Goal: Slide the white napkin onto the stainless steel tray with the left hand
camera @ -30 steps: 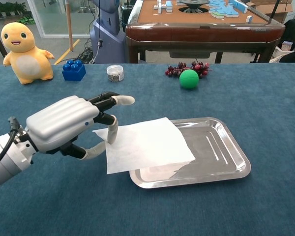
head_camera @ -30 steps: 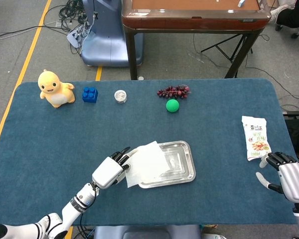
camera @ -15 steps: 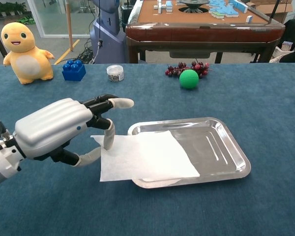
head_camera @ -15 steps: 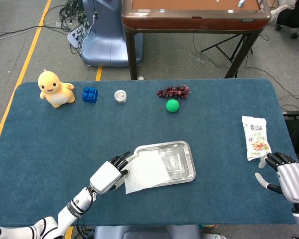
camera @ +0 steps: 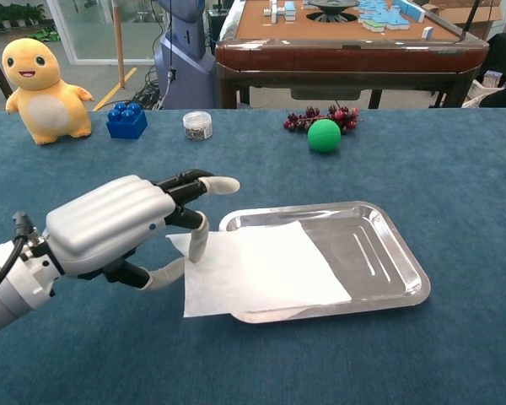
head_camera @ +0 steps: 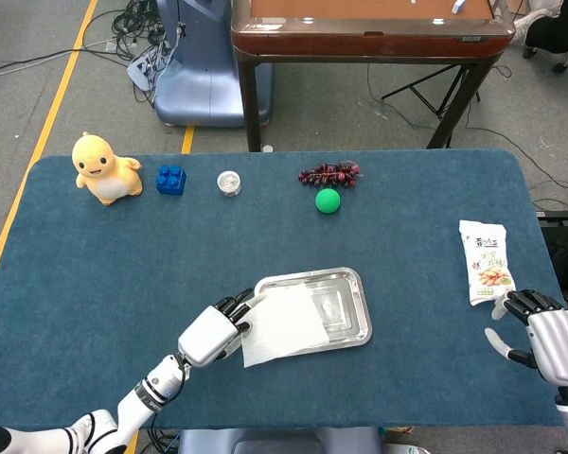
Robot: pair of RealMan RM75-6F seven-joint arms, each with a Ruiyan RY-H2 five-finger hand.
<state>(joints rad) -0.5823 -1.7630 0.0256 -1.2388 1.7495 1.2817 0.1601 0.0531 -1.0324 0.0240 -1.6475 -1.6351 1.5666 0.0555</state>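
One white napkin (head_camera: pixel 282 325) in the head view lies half across the single stainless steel tray (head_camera: pixel 352 301), its left part overhanging onto the table (head_camera: pixel 95 274). The left hand (head_camera: pixel 211 333) pinches its left edge.

In the chest view, the thumb and one finger pinch the napkin's left edge; other fingers (camera: pixel 204 183) are spread. The right hand (head_camera: pixel 549 339) holds nothing, fingers apart.

Both my cameras give a bright, even picture, lit softly from above. Shadows are weak; I see only a soft one under the left hand (camera: pixel 110 228). The stainless steel tray (camera: pixel 388 253) shows mild glare. Everything is sharp, and the chest view bends slightly at its edges.
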